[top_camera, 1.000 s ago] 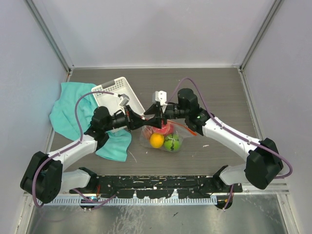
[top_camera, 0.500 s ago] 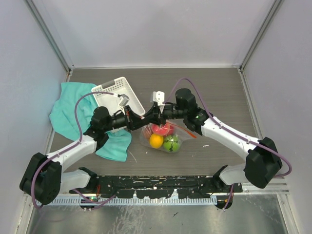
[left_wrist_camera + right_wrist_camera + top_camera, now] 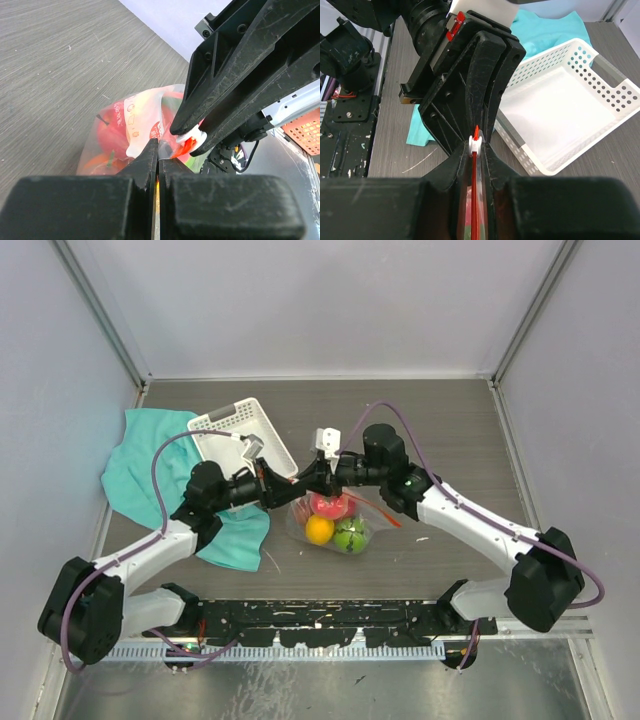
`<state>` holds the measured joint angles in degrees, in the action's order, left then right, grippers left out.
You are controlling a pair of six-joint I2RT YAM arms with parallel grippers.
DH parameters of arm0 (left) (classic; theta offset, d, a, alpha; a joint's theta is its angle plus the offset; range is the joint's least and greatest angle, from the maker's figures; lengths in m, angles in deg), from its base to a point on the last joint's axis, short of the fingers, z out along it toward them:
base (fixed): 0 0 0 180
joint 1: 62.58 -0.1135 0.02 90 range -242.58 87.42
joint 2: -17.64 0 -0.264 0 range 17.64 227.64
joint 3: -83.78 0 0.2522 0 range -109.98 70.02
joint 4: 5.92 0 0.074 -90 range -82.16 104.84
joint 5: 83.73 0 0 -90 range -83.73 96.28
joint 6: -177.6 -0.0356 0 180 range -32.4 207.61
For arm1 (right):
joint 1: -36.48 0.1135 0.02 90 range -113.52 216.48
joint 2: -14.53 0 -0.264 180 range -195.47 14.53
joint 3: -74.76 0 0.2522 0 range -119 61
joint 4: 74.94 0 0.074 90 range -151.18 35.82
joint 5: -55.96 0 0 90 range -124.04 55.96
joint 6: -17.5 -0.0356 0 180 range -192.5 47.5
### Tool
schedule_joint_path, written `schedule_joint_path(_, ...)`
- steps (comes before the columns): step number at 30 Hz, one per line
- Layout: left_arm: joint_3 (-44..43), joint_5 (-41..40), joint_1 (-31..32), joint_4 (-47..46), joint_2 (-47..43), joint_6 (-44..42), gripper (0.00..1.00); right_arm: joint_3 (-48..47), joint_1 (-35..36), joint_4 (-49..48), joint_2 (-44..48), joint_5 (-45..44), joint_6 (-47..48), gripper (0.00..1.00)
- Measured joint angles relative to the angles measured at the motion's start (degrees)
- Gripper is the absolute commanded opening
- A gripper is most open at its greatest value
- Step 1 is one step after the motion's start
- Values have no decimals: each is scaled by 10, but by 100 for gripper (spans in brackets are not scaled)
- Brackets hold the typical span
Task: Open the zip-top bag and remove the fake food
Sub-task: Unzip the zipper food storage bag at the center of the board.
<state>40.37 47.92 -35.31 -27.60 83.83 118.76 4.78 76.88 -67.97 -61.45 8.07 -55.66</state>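
Pinching zip-top bag (image 3: 117,117) top edge: my left gripper (image 3: 158,145) clenched on plastic, my right gripper (image 3: 477,150) clamped on zipper strip (image 3: 474,200); fake food (image 3: 320,529) inside.

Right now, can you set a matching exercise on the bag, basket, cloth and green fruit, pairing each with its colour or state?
Things:
1 bag
2 basket
3 cloth
4 green fruit

Descriptions:
A teal, crumpled
B white, perforated
C inside the bag
D pinched by left gripper and right gripper

Pairs: 1-D, 2-B, 3-A, 4-C
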Motion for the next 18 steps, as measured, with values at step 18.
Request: schedule_joint_path(18,23,-14,4,-15,-22,23,0,54,-4,23,71,-35,-6,9)
